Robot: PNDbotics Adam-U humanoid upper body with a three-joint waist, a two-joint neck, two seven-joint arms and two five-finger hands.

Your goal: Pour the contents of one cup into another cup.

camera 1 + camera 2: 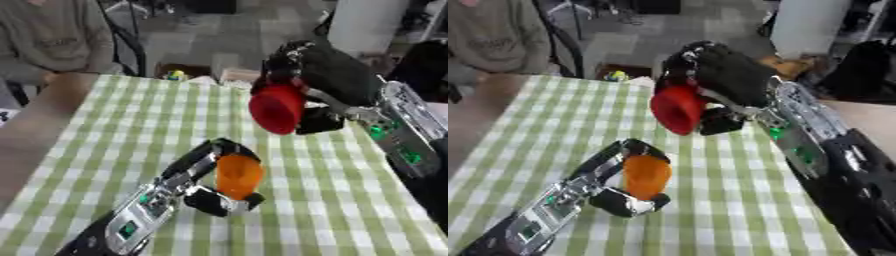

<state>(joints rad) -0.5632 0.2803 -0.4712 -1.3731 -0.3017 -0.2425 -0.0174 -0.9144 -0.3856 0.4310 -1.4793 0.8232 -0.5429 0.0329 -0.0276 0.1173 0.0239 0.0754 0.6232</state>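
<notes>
Above the orange cup (238, 175), right robot hand (306, 70) tips red cup (276, 108).

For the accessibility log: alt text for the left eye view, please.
The robot's right hand holds a red cup tipped on its side, mouth facing down-left, above and to the right of an orange cup held upright by the left hand. Both are over a table with a green-and-white checked cloth. Nothing can be seen pouring.
</notes>
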